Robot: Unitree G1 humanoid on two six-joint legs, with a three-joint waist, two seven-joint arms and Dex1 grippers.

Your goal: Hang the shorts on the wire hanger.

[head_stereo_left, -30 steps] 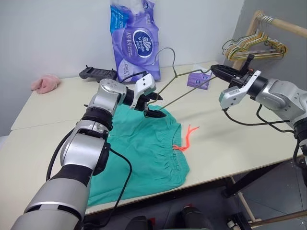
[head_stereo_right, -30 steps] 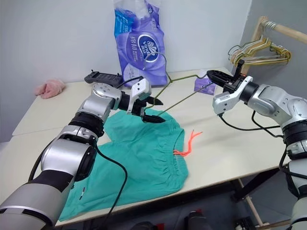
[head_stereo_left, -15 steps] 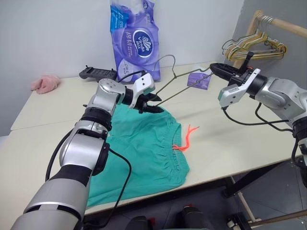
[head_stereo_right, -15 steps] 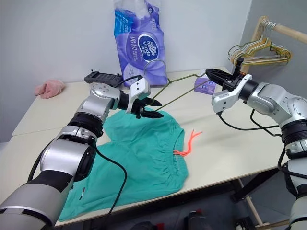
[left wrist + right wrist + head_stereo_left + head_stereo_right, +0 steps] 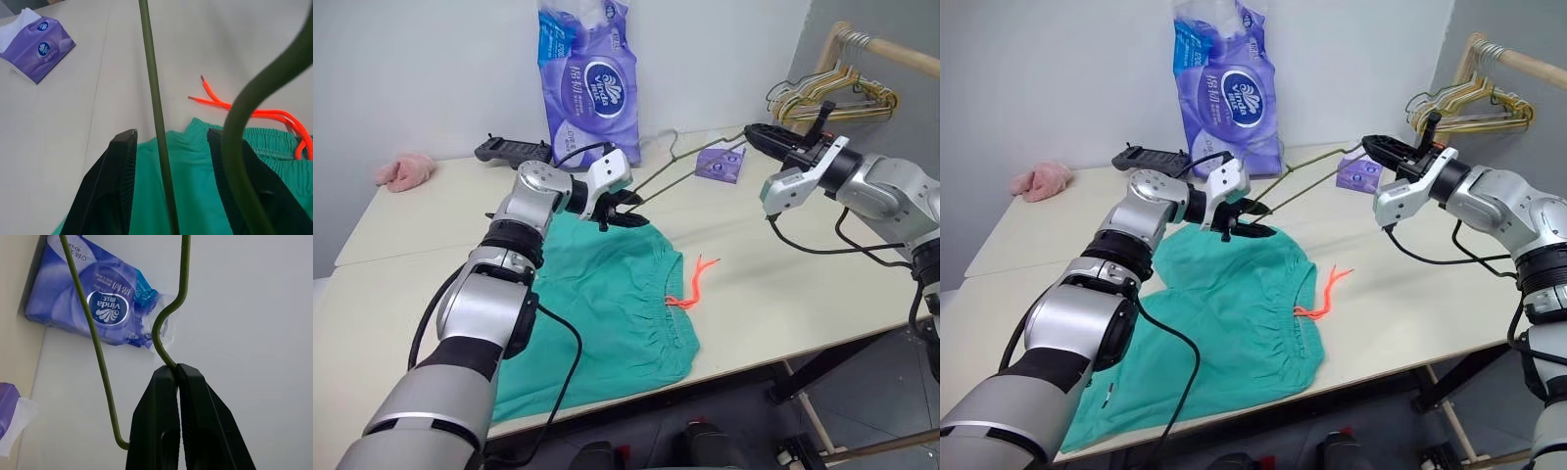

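The teal shorts (image 5: 607, 294) lie flat on the table, their orange drawstring (image 5: 693, 284) trailing off to the right. Above their far edge the thin dark wire hanger (image 5: 680, 171) slants between my two grippers. My right gripper (image 5: 754, 130) is shut on the hanger's wire by the bend (image 5: 166, 323), held above the table at the right. My left gripper (image 5: 625, 211) hovers at the shorts' far hem, and its fingers (image 5: 105, 191) stand apart. One hanger wire (image 5: 156, 122) runs through the gap without touching either finger.
A purple toilet-paper pack (image 5: 585, 69) stands against the back wall, with a black device (image 5: 514, 149) and a pink cloth (image 5: 406, 169) to its left. A small tissue pack (image 5: 720, 164) lies under the hanger. Pale hangers (image 5: 832, 93) hang on a wooden rack at the right.
My left gripper's fingers have narrowed around the hanger wire. The hanger has tipped lower, its hook sinking toward the table. Both hands stayed in place.
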